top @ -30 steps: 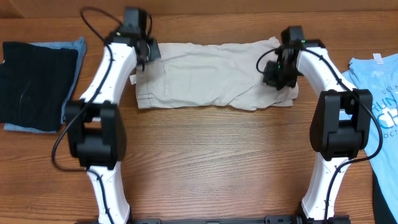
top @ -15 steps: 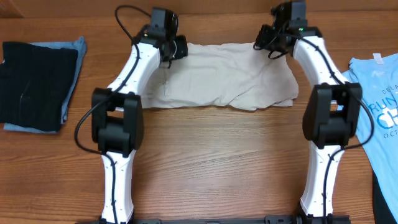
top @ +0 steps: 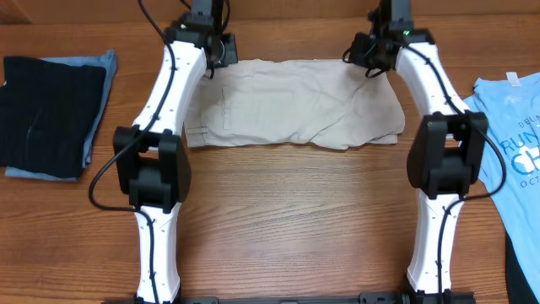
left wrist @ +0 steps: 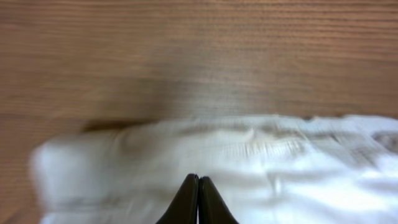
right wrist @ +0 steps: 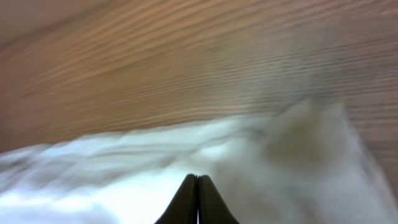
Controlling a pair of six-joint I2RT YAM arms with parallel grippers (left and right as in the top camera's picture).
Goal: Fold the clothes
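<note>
Folding progress: you have the khaki shorts [top: 295,101] lying flat as one long band. They look doubled once, leg over leg, judging by the layered edge at the near right corner.
Shorts location: they lie across the far middle of the wooden table [top: 287,219], between your two arms and well apart from the side piles.
Left gripper [left wrist: 198,180]: its fingers are pressed together over the far left edge of the shorts. The wrist view is blurred, so you cannot tell whether any fabric is caught in the tips.
Right gripper [right wrist: 197,179]: it is pressed together too, over the far right edge. Here too no cloth shows between the tips.
Cloth condition: wrinkles run through the right half and the near right corner is bunched, so the band is not yet neat.
Left to do: by this reading, you have at least one cross fold to make and the lumps to smooth.
Not your job: the black folded garment [top: 46,105] at the left and the light blue T-shirt [top: 510,135] at the right.
</note>
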